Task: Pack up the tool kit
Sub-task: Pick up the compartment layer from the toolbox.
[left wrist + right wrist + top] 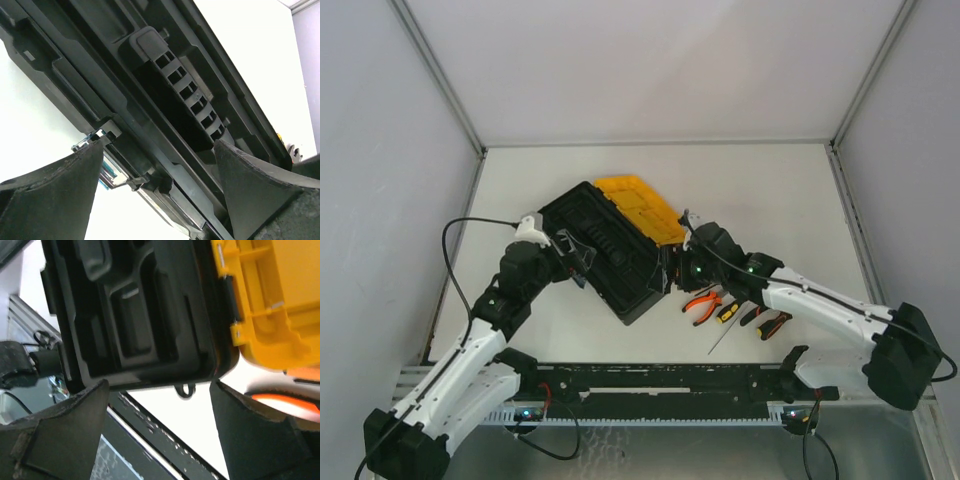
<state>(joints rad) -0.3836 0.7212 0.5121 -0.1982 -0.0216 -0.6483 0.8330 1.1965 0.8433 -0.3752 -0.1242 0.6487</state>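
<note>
The black toolbox (610,252) lies open at the table's middle, its yellow lid (640,203) folded back behind it. My left gripper (570,256) is open at the box's left side; in the left wrist view its fingers (55,195) straddle the wall with the black handle (185,95) and teal latch (107,175). My right gripper (680,262) is open at the box's right corner, and its view shows the inner tray (135,315) and the lid (270,300). Orange pliers (702,303), two screwdrivers (728,312) and a second pair of pliers (775,325) lie on the table to the right.
A black rail (660,385) runs along the near edge between the arm bases. White walls enclose the table on three sides. A black cable (460,260) loops by the left arm. The tools lie just under the right forearm (820,300).
</note>
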